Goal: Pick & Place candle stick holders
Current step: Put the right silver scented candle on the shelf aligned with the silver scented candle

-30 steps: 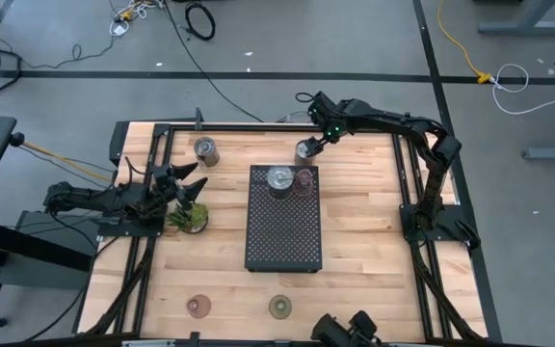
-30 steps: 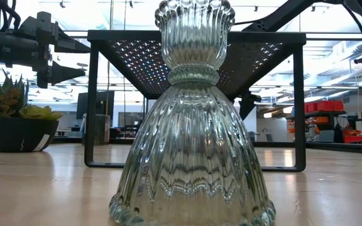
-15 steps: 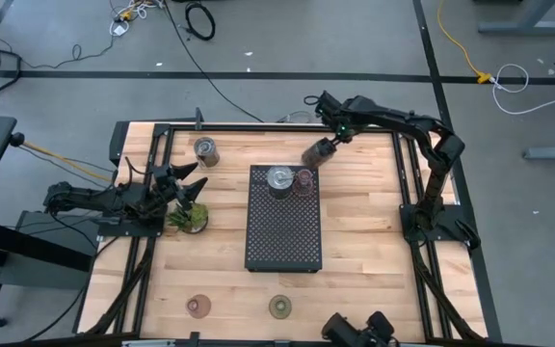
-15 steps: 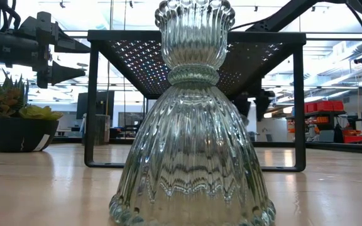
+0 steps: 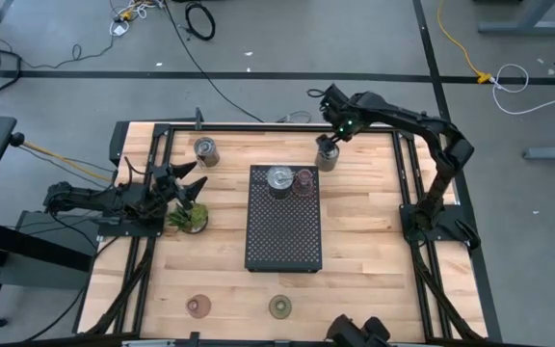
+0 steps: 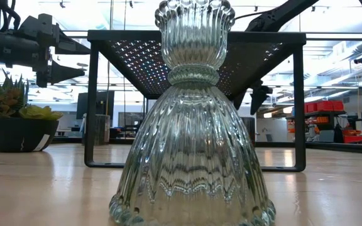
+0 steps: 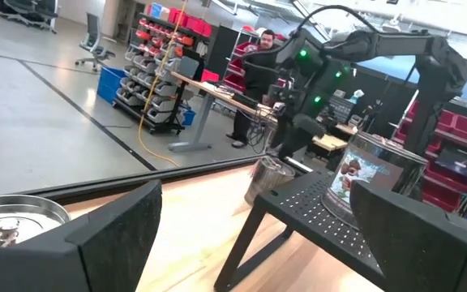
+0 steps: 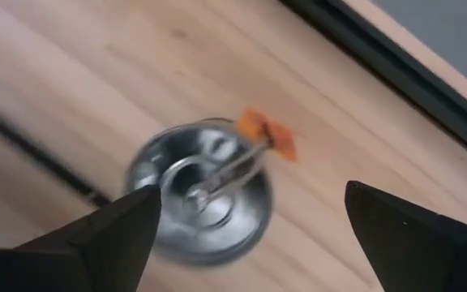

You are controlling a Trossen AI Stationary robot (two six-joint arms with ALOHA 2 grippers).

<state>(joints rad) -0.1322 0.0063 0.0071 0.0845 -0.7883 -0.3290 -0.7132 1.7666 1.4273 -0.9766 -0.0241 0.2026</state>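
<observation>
A: Right gripper (image 8: pixel 246 219)?
B: Spread wide, empty, hanging straight over the shiny silver metal cup (image 8: pixel 201 191), upright on wood beside the black perforated rectangular tray (image 5: pixel 282 236).
A: Left gripper (image 7: pixel 254 235)?
B: Open too, well apart, near the small green plant (image 5: pixel 189 218).

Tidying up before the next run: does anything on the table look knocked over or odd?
Nothing is toppled or spilled. One oddity: the silver holder under the open right claw has a small orange tag at its rim. The other holders sit upright.
</observation>
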